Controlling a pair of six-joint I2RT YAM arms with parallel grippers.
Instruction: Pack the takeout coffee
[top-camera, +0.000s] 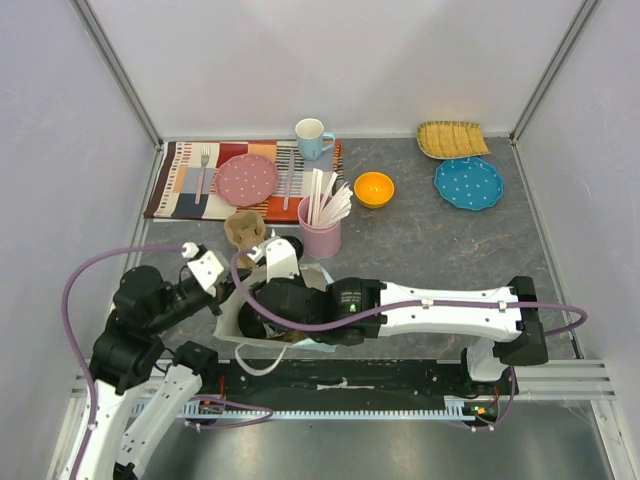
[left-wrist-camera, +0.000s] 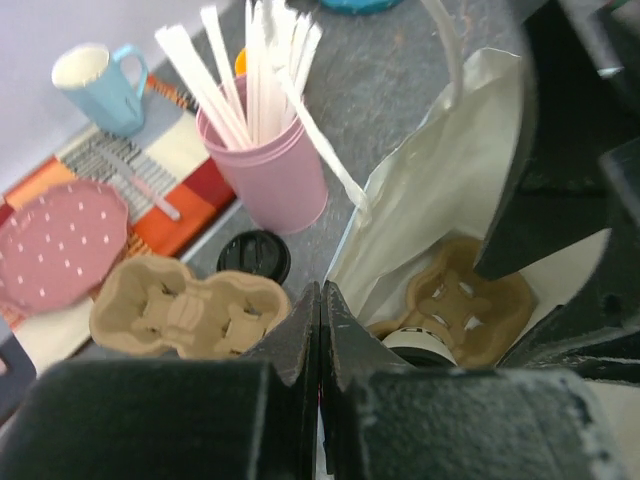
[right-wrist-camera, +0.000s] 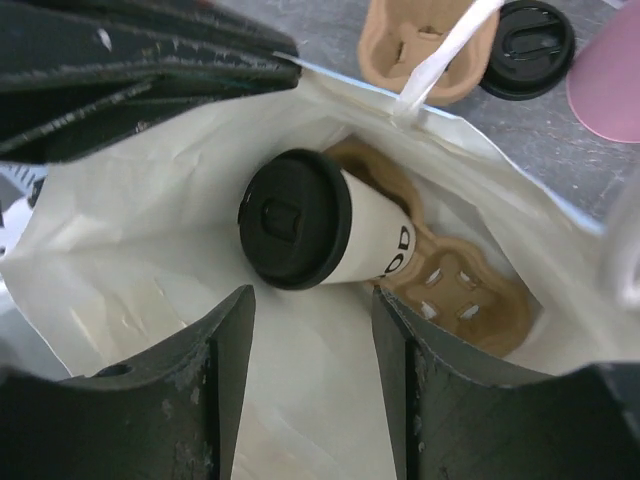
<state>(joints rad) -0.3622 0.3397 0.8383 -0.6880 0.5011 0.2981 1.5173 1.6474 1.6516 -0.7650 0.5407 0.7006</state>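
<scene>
Takeout coffee (right-wrist-camera: 330, 235) sits just beyond right pincer (right-wrist-camera: 312, 305).

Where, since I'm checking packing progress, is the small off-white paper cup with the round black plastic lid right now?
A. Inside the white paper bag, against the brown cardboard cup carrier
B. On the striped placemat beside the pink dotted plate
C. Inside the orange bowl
A: the right wrist view shows the off-white paper cup with the black lid tilted inside the white paper bag, against the brown cardboard cup carrier.
</scene>
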